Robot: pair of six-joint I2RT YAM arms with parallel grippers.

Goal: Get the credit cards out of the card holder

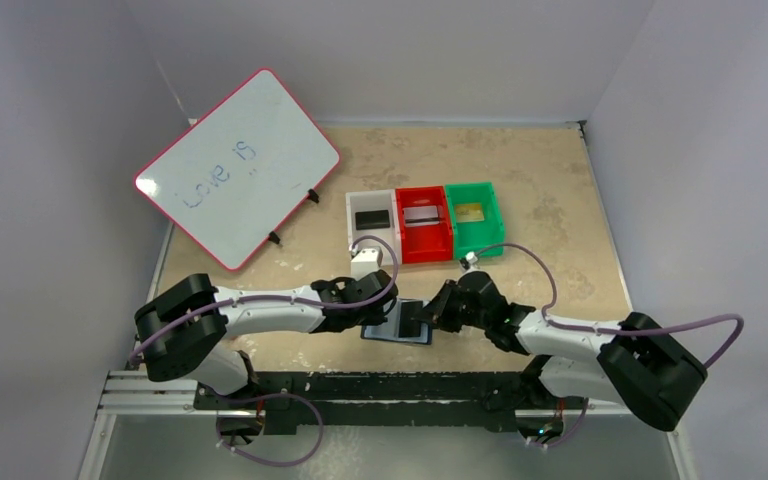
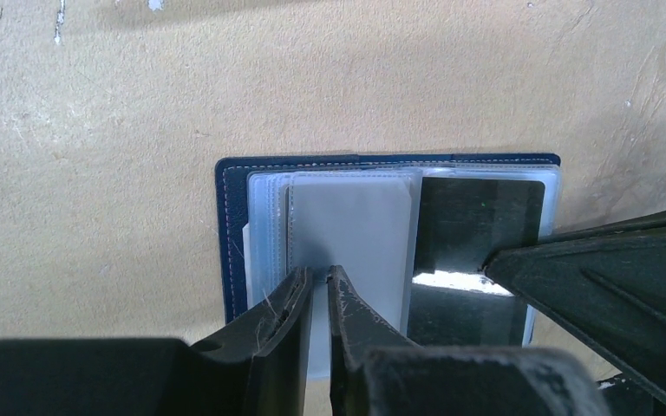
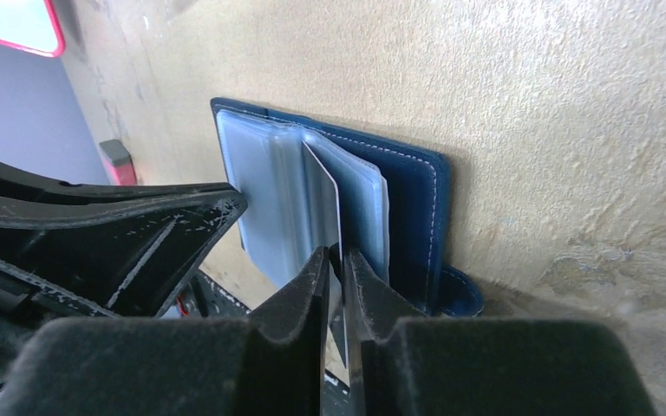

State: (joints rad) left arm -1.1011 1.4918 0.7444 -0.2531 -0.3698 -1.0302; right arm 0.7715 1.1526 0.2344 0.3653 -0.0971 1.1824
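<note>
The navy card holder (image 1: 392, 332) lies open on the table between both arms, its clear sleeves (image 2: 269, 225) fanned out. My left gripper (image 2: 319, 279) is shut on the edge of a grey-white sleeve (image 2: 355, 217) on the holder's left half. A black credit card (image 2: 477, 217) lies on the right half. In the right wrist view my right gripper (image 3: 336, 258) is pinched on that card's thin edge (image 3: 323, 186), beside the holder's navy cover (image 3: 416, 199) and closing tab (image 3: 464, 295). Other credit cards lie in the bins: black (image 1: 371, 217), silver (image 1: 421, 213), gold (image 1: 469, 212).
A white bin (image 1: 352, 222), a red bin (image 1: 426, 245) and a green bin (image 1: 490, 215) stand in a row behind the holder. A red-framed whiteboard (image 1: 235, 165) leans at the back left. A small white block (image 1: 365, 262) sits by the left wrist.
</note>
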